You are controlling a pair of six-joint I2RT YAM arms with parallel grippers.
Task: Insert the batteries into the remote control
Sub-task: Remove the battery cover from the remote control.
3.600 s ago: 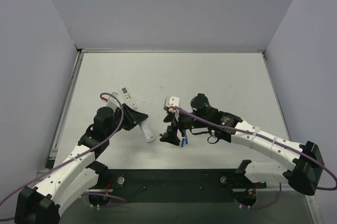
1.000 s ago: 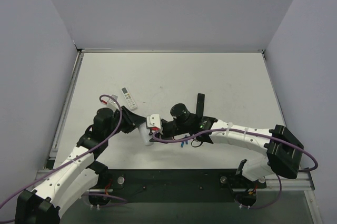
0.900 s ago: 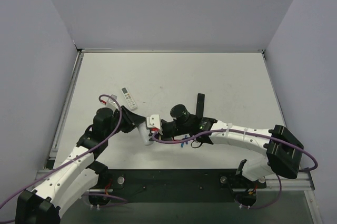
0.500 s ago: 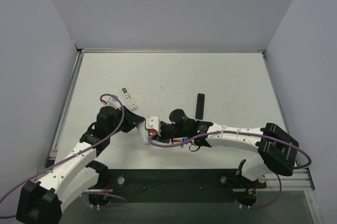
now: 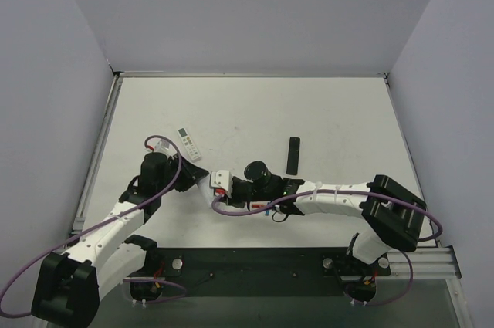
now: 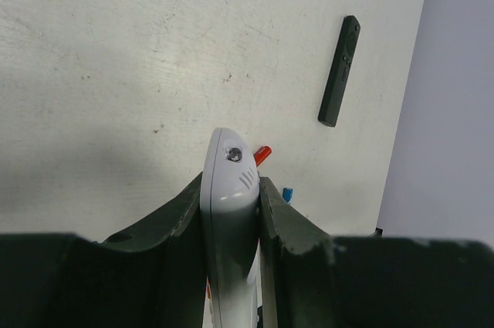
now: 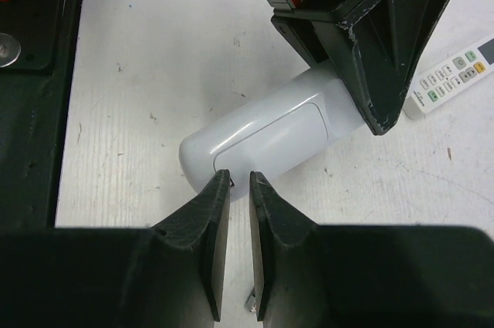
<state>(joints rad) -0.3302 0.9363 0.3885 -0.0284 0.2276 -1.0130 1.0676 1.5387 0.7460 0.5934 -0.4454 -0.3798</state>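
White table [image 5: 324, 112], lilac walls [image 5: 247, 11], clamped remote [image 7: 262, 139]

Slim black remote [image 5: 293, 155] flat on white table [image 5: 231, 104], buttoned white remote [image 5: 188, 143] well apart, red cell [image 6: 262, 155]

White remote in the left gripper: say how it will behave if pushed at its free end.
Probably stiff: the remote control juts straight from the left gripper without sagging. Its glossy rounded shell looks slippery, so pushes may skid. Held at one end only, it might pivot in that grip.
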